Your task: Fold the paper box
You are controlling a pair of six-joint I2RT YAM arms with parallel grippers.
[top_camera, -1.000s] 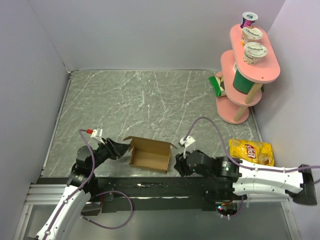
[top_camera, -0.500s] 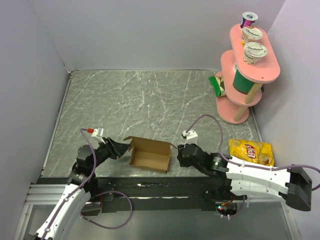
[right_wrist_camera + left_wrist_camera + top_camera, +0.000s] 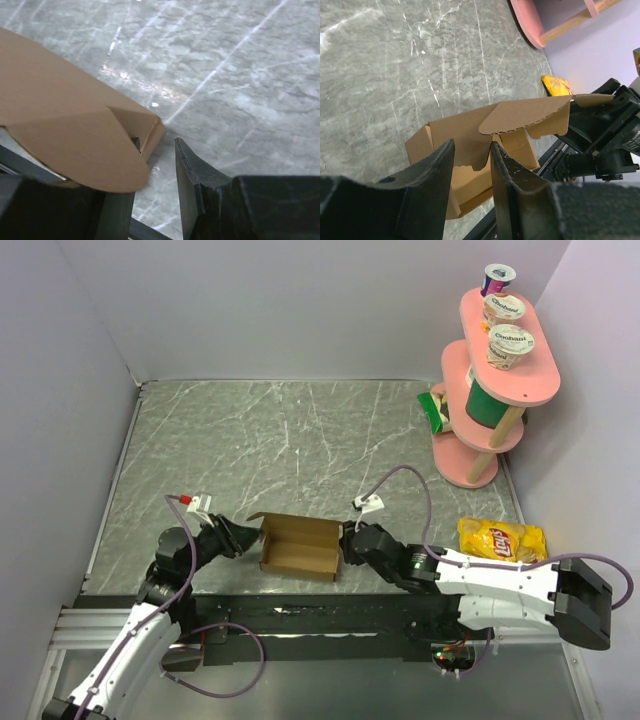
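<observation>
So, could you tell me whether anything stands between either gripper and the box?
Nothing visible does. The left gripper is right at the left end of the box, and the right gripper is at its right end, the end flaps at their fingers. The chips lie further right, out of the way.

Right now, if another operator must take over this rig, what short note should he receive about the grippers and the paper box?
Left gripper: open, one finger on each side of cardboard at the left end of the paper box; not clamped.
Right gripper: open, at the box's right end; a rounded flap covers part of one finger.
Box: on the table near its front edge, between the two arms, open side up.
Done: the walls stand, so it has a tray shape.
Left: the end flaps are loose and the top is open. Tucking the flaps in is probably next.
</observation>
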